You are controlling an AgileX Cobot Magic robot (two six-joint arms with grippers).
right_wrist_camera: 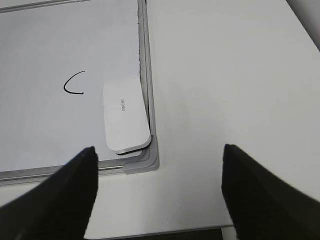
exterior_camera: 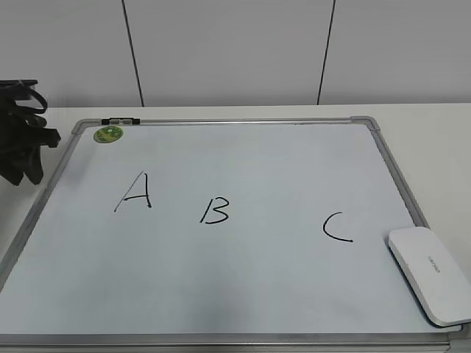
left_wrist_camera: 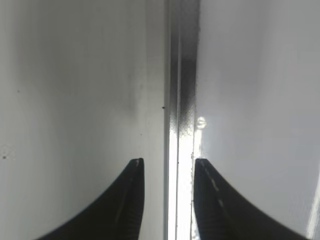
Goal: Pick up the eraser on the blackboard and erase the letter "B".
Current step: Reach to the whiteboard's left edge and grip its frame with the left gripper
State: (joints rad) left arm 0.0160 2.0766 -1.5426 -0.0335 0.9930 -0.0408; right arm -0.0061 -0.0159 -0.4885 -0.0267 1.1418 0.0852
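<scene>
The blackboard (exterior_camera: pixel 257 165) is a whiteboard with a silver-grey frame, lying flat on a white table. The black letter "B" (exterior_camera: pixel 215 210) stands at its middle, between "A" (exterior_camera: pixel 135 193) and "C" (exterior_camera: pixel 337 227). A white box (exterior_camera: pixel 430 273) lies on the board's near right corner. It also shows in the right wrist view (right_wrist_camera: pixel 125 116), beside the "C" (right_wrist_camera: pixel 73 83). My right gripper (right_wrist_camera: pixel 159 150) is open and empty, above the table by that corner. My left gripper (left_wrist_camera: pixel 168 162) is open and empty over the board's frame (left_wrist_camera: pixel 180 75).
The round green eraser (exterior_camera: pixel 108 134) sits at the board's far left corner, near a black clip (exterior_camera: pixel 120 120) on the frame. The dark left arm (exterior_camera: pixel 22 132) is at the left edge. The grey corner cap (right_wrist_camera: pixel 145 162) lies just below the white box. The table's front edge (right_wrist_camera: pixel 200 231) is close.
</scene>
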